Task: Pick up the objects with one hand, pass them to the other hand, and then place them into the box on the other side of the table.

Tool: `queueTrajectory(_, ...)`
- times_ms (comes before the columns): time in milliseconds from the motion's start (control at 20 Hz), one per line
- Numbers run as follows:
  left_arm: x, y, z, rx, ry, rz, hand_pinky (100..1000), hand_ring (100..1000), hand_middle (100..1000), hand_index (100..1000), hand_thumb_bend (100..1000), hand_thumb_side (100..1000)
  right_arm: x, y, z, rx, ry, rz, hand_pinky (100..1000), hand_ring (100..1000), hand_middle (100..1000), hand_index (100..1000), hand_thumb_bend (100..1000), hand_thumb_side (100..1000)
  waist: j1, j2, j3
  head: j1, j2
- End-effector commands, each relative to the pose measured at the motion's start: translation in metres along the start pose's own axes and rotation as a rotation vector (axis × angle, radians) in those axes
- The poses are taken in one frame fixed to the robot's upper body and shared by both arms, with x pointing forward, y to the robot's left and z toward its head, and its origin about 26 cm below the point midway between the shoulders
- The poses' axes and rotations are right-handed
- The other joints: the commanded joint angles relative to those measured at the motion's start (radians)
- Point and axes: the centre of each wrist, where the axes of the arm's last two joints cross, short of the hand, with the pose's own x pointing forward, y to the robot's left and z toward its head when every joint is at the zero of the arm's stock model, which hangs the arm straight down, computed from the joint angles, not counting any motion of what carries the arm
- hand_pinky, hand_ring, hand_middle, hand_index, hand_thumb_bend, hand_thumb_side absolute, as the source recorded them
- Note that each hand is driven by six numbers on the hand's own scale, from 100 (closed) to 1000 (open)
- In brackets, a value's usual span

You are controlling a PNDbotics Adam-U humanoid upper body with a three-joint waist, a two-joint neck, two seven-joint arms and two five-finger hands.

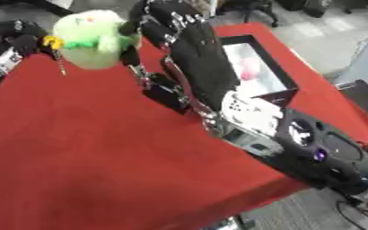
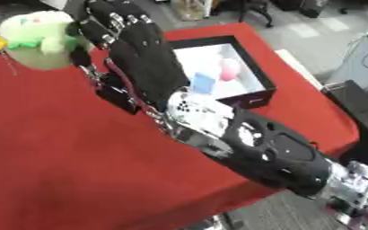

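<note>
Nearest, the right arm runs up from the lower right corner over the red counter. Its right hand is raised above the counter, back of the hand toward the camera, fingers curled round the side of a pale green plush toy. The toy is held off the counter at the upper left of both views, with a yellow tag and a thin cord hanging from its left side.

Beyond the hand, at the counter's right far edge, sits the black-walled box. It already holds a pink item and a blue one on its white floor.

At the far left, the left hand appears as a dark shape just beside the toy; its fingers are blurred, so whether they are open or closed cannot be told.

Judgement: the toy sits in the handover stage. To place it well, the right hand should swing toward the box, clear the near wall, and open only once the toy is over the white floor.
</note>
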Motion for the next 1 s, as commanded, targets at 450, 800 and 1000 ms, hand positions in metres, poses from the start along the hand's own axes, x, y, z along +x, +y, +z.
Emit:
queueTrajectory(450, 0.065, 0.061, 0.067, 0.175, -0.137, -0.245, 701, 574, 571, 688, 100, 453, -0.084, -0.02, 0.042, 0.002, 0.411, 0.254, 515, 878, 540, 388, 100, 268, 0.037, -0.008, 0.008, -0.067, -0.003)
queueTrajectory(800, 0.08, 0.04, 0.104, 0.295, -0.187, -0.29, 699, 566, 561, 679, 100, 478, -0.159, -0.034, 0.051, 0.05, 0.706, 0.457, 501, 936, 555, 422, 100, 231, 0.061, -0.006, 0.059, -0.165, -0.003)
queueTrajectory(1000, 0.09, 0.027, 0.118, 0.365, -0.185, -0.274, 696, 562, 556, 673, 100, 492, -0.202, -0.055, 0.047, 0.074, 0.878, 0.537, 521, 968, 616, 726, 100, 214, 0.071, -0.001, 0.092, -0.208, -0.003)
